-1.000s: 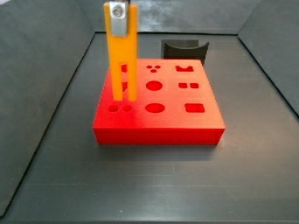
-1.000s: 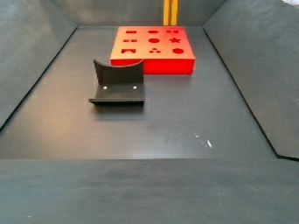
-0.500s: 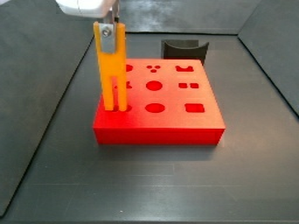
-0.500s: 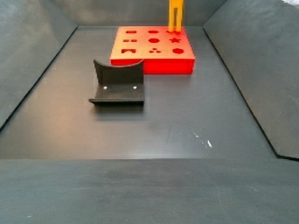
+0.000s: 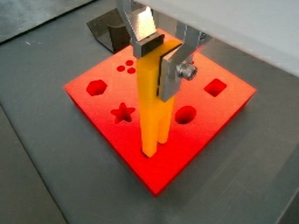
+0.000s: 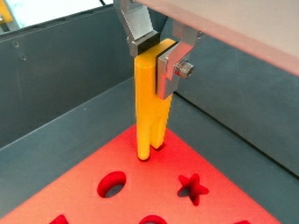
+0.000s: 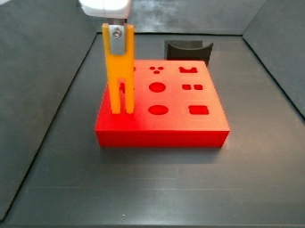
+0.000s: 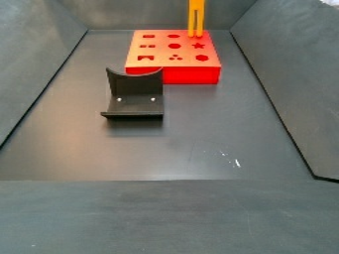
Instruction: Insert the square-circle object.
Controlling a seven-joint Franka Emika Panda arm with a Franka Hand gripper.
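The square-circle object (image 7: 118, 76) is a long orange bar with two prongs at its lower end. It stands upright, its prong tips at a corner of the flat red block (image 7: 167, 111). It shows in both wrist views (image 5: 156, 105) (image 6: 149, 101) and at the block's far corner in a side view (image 8: 196, 17). My gripper (image 5: 156, 54) is shut on the bar's top; it also shows in a wrist view (image 6: 153, 54) and a side view (image 7: 116, 34). Whether the prong tips are inside the holes is hard to tell.
The red block has several shaped holes (image 7: 158, 87). A small dark grey block with a curved notch (image 7: 187, 49) lies behind it. The dark L-shaped fixture (image 8: 133, 96) stands on the grey floor. Sloped grey walls (image 8: 40, 79) enclose the floor.
The gripper has lowered with the orange bar, bringing its prongs down to the red block's corner. The block and fixture have not moved.
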